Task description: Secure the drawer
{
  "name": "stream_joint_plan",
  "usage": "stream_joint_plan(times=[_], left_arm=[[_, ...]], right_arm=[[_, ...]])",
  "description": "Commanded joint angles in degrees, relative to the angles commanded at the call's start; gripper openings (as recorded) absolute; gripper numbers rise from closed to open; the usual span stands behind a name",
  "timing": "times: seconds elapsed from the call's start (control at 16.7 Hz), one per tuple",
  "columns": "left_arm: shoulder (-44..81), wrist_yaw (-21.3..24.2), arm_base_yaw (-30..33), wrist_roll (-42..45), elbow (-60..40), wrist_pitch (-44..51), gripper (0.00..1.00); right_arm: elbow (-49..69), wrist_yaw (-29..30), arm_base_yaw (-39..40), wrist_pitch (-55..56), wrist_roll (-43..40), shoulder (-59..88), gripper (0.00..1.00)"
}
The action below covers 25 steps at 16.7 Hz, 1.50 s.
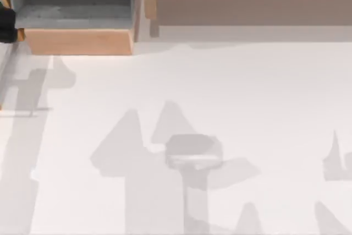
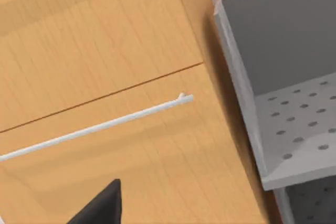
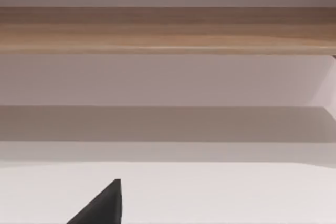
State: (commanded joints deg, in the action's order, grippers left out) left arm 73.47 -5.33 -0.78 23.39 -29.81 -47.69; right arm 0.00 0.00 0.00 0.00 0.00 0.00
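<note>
The drawer (image 1: 78,41) is in the wooden cabinet at the left edge; an open grey rack stands at the table's back left, a light-orange board at its front foot. My left gripper (image 1: 5,25) is a dark shape at the left edge, beside the rack's left front corner. The left wrist view looks close at a light-orange wood panel (image 2: 105,51) with a thin white bar (image 2: 100,125) across it, next to the grey rack's perforated shelves. My right gripper (image 3: 102,205) faces the shelf unit from a distance.
A wider wooden shelf unit (image 1: 247,1) with a beige-grey face runs along the back right, also seen as the shelf unit (image 3: 168,30) in the right wrist view. The white table (image 1: 192,92) spreads in front, crossed by arm shadows.
</note>
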Motion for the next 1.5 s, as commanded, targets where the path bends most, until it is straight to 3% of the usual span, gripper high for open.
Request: stream_joint_plan(times=[0.54,0.9,1.14,1.5], left_arm=[[18.72,28.48,-31.57,40.34,5.28,-26.67,1.00],[34.38,44.12,-40.12,61.48,5.57,-37.92,1.00],[40.42,48.80,-40.44,67.57,4.78,-40.50,1.00],[40.56,48.71,-40.13,67.71,4.70,-40.35,1.00]], right_arm=[[0.00,0.00,0.00,0.00,0.00,0.00,1.00],[0.00,0.00,0.00,0.00,0.00,0.00,1.00],[0.00,0.00,0.00,0.00,0.00,0.00,1.00],[0.00,0.00,0.00,0.00,0.00,0.00,1.00]])
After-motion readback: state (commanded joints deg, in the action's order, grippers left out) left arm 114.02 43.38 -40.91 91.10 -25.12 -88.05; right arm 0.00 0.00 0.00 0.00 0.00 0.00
